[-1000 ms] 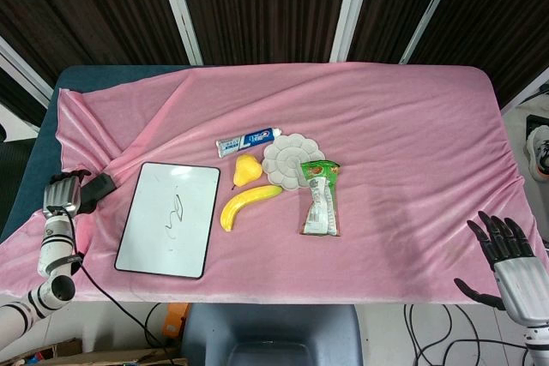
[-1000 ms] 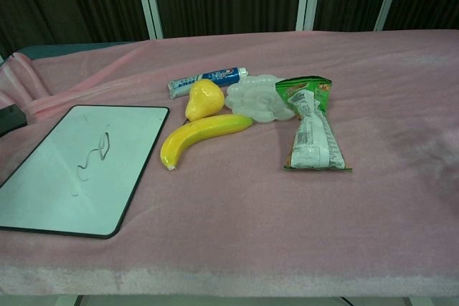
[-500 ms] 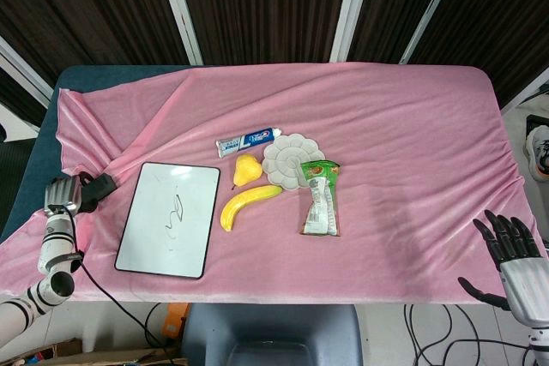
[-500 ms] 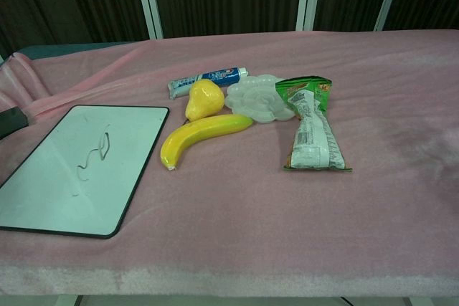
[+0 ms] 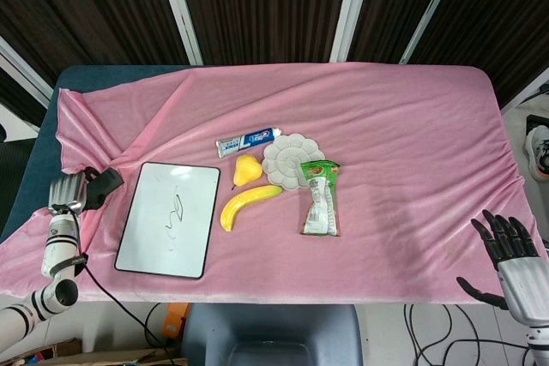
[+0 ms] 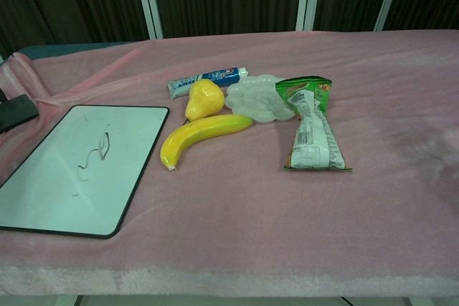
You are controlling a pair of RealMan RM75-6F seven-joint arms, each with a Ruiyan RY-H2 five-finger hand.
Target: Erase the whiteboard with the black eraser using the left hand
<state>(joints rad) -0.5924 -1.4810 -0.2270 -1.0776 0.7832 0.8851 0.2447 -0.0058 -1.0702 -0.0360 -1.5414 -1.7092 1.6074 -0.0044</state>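
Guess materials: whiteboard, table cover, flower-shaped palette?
Whiteboard: glossy white surface showing glare, dark rim, probably plastic. Table cover: soft matte pink fabric, judging by folds and wrinkles. Flower-shaped palette: smooth white moulded plastic, apparently.

The head view looks steeply down from high above the near edge of the surface [image 5: 412, 126], facing away from the robot toward dark wall panels. It takes in the whole pink-draped top, with the left hand [image 5: 67, 193] at the left margin and the right hand [image 5: 513, 255] at the lower right corner.

The chest view sits lower and closer, looking forward at a shallow angle across the surface [image 6: 387, 198], showing neither hand.

Both views share the whiteboard [image 5: 168, 219] [image 6: 72, 166], banana [image 5: 247, 205] [image 6: 199, 136] and snack packet [image 5: 321, 199] [image 6: 312, 134] in the middle.
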